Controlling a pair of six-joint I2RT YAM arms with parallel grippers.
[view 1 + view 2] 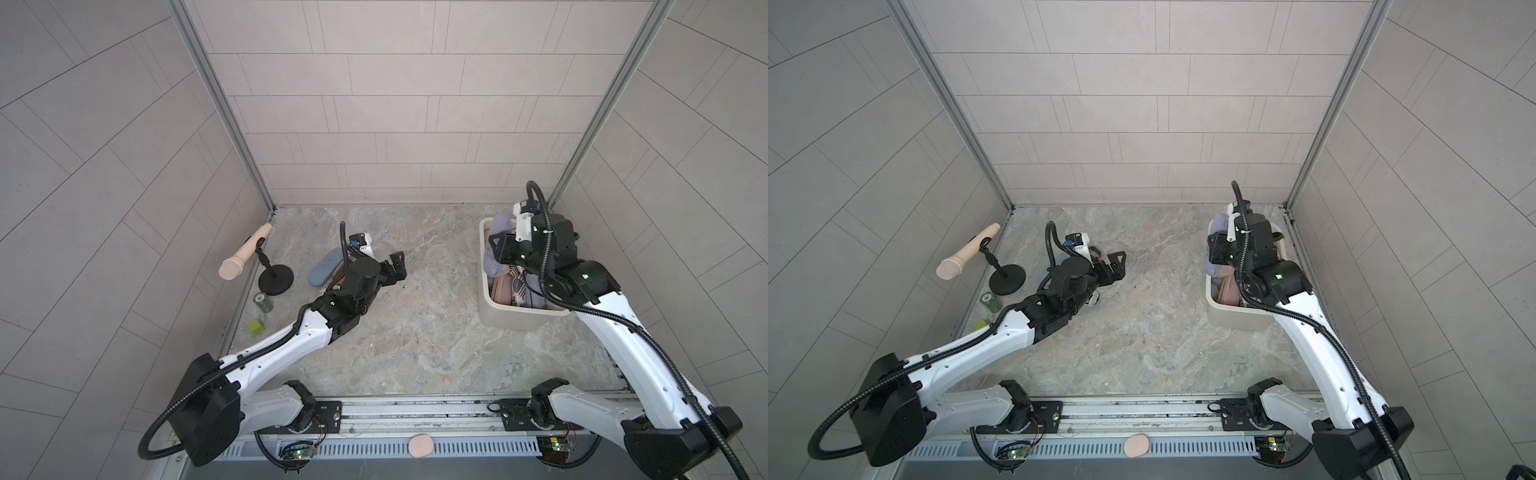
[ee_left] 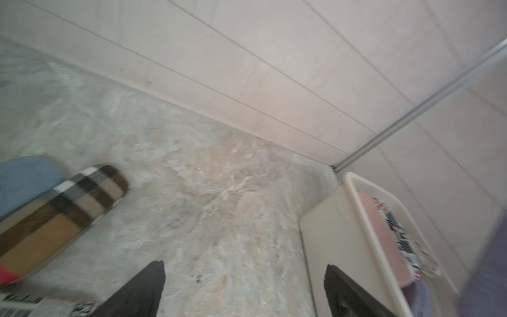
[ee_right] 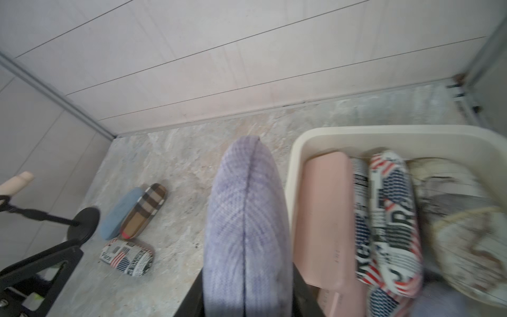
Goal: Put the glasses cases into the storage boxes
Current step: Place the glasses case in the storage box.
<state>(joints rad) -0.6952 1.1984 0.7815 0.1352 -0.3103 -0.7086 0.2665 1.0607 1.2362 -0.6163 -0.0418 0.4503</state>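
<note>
In both top views my left arm is parked over most of the plaid case and the flag-print case. The lavender case runs off the right wrist view's edge, and the beige thing in the tub is too smeared to make out.

Marbled tabletop: cream tub, blue case, plaid case, flag-print case, stand, perhaps a can.
</note>
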